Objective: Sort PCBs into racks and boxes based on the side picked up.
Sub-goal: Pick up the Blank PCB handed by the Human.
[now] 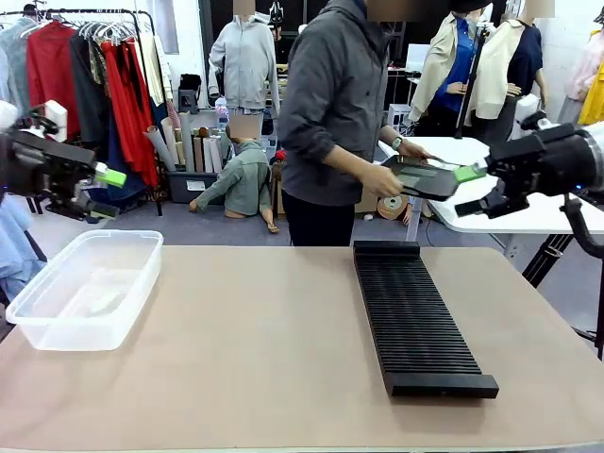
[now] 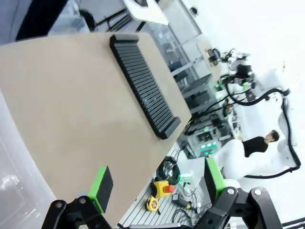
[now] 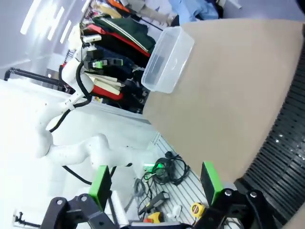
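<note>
PCBs (image 1: 420, 173) on person's tray (image 1: 442, 192) just beside right gripper (image 1: 470, 189) — spread, empty; left gripper (image 1: 106, 193) spread, empty — near box (image 1: 57, 316).

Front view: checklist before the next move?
1. Left gripper open, nothing held: ok.
2. Right gripper open, nothing held: ok.
3. Rack flat on the table, slots free: ok.
4. Tub upright on the table's left side: ok.
5. Black tray held in the person's hand, close to the right gripper: ok.
6. What lies on the tray and which face is up: cannot tell.
</note>
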`<state>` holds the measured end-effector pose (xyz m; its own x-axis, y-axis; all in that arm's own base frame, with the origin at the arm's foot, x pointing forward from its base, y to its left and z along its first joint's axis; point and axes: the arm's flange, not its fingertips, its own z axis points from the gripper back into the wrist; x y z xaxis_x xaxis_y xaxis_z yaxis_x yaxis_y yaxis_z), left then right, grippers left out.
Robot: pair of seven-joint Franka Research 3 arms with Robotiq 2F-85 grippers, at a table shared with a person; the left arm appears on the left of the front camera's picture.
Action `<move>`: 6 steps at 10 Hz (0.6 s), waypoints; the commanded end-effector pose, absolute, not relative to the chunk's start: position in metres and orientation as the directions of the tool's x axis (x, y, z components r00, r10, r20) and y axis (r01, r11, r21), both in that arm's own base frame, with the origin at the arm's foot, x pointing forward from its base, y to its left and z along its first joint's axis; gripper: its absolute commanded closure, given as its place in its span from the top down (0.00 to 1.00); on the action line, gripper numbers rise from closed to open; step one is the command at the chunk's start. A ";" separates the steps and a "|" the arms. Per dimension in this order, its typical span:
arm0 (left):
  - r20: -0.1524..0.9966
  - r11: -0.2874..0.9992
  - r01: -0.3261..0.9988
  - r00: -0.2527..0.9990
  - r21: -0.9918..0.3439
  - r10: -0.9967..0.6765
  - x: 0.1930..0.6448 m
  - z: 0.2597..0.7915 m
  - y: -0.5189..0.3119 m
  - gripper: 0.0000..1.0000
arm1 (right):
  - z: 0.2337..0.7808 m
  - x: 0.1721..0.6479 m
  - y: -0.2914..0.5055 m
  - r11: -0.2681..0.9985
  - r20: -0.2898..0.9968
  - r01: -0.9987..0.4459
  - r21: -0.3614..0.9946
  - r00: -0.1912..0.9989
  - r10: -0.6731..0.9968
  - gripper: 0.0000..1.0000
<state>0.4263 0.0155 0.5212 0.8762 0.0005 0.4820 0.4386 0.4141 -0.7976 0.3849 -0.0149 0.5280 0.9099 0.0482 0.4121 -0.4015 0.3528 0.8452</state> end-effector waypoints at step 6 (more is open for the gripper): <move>0.541 0.320 0.482 0.831 -0.816 0.130 0.400 0.505 0.083 1.00 | 0.493 0.401 -0.064 0.148 0.429 -0.427 0.892 0.903 0.019 1.00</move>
<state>0.3978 0.0850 0.5094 0.8407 0.1234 0.5272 0.4643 0.3366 -0.8192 0.3954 -0.0645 0.4877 0.9158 0.0268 0.4007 -0.3989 0.1760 0.8999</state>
